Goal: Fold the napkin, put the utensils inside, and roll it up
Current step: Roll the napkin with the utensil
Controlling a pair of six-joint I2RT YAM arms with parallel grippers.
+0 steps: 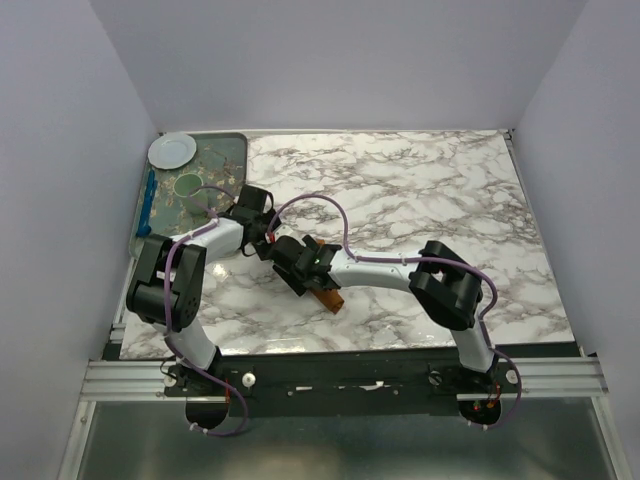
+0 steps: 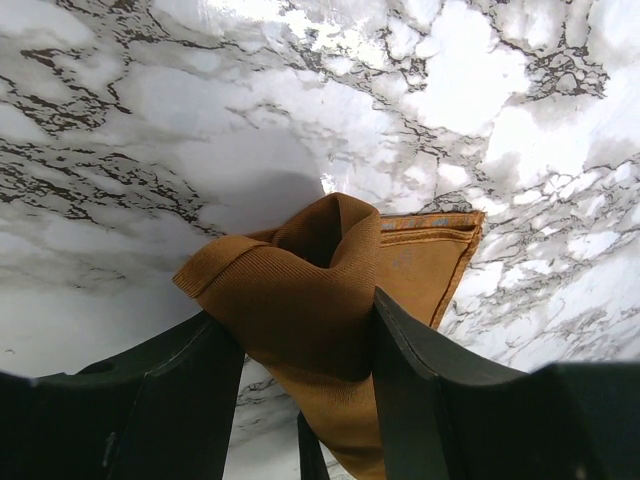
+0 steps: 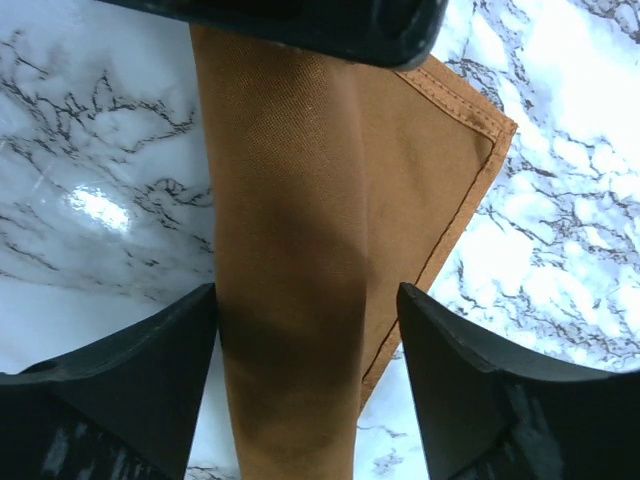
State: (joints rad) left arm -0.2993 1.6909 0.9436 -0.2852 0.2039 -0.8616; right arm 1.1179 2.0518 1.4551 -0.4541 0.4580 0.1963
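Rolling stage, by judgement. Wind the napkin (image 1: 328,297) evenly, hold it taut end to end, and tuck the loose hemmed corner under rather than letting it splay. Pinching a raised, bunched fold with the left gripper (image 2: 300,312); straddling the roll with the right gripper (image 3: 305,292), fingers spread wide, not squeezing. Rust-orange, matte, finely woven, stitched at the hem, partly tubed over a flat layer. Lying on the table (image 1: 430,190) by the middle of its near edge

Robot lab test cell, plain lilac panel walls (image 1: 60,150), marble-print tabletop (image 1: 420,190), aluminium mounting rail (image 1: 555,377) at near edge
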